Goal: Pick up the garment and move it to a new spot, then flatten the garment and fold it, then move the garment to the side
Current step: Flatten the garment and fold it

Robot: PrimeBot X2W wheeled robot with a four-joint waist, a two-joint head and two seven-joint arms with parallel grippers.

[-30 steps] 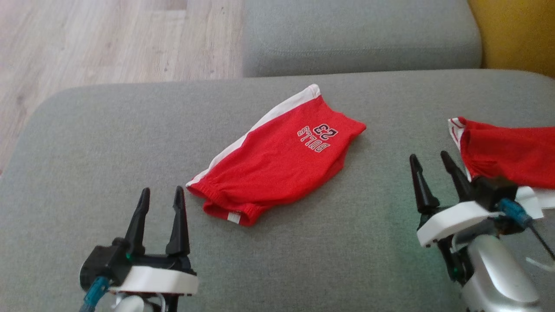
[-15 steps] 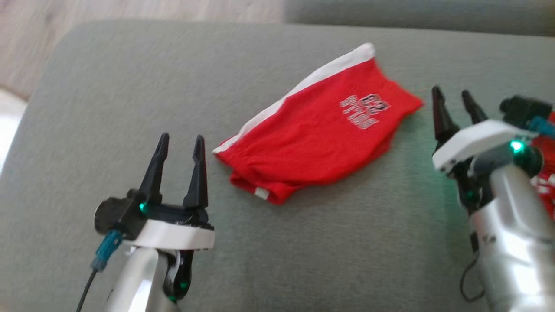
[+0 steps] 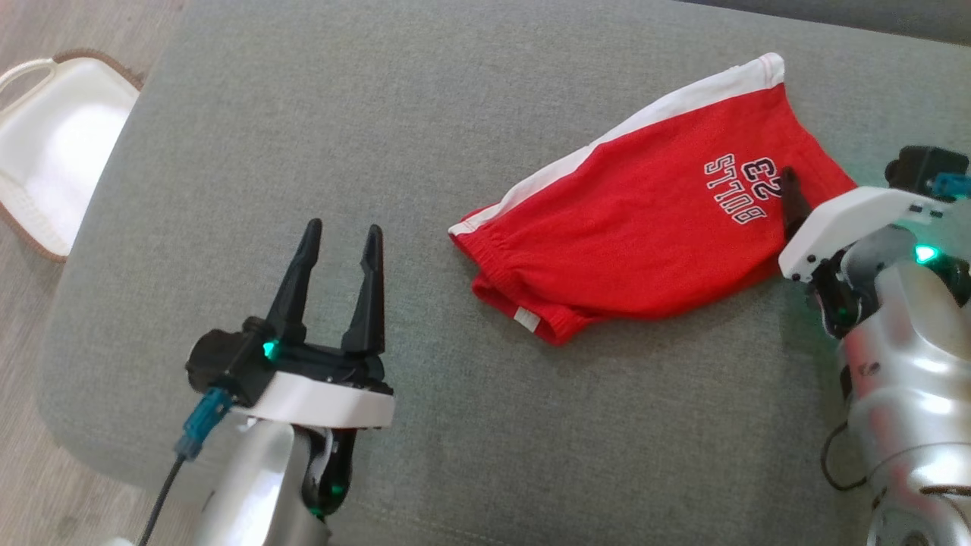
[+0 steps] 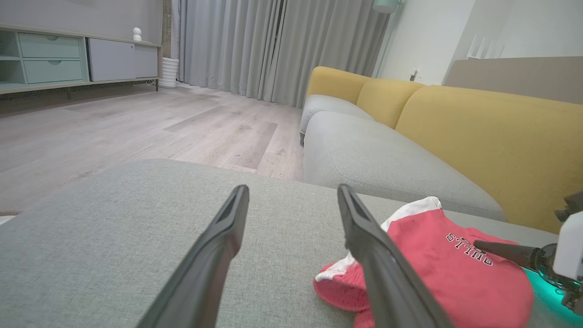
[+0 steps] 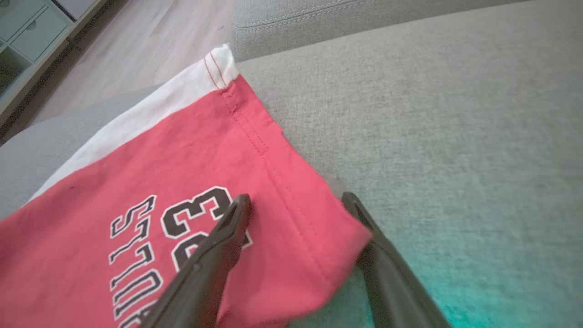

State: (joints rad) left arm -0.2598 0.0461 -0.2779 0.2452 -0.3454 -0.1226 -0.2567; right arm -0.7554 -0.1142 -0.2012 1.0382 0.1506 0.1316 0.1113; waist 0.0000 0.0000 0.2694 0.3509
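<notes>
Garment (image 3: 645, 235): red shorts with a white side stripe, lying on the grey cushion (image 3: 379, 114), fairly flat but bunched at the waistband. We cannot tell whether they are already doubled over.

Right gripper (image 5: 296, 198): jaws spread wide astride the hem corner, one finger over the printed number and the other beside the fabric edge. Nothing is clamped.

Left gripper (image 3: 343, 226): jaws wide, empty, over bare cushion near the waistband end and clear of it.

We judge that a pick is being set up. No lift has begun, and the moving, flattening and folding appear to remain.
</notes>
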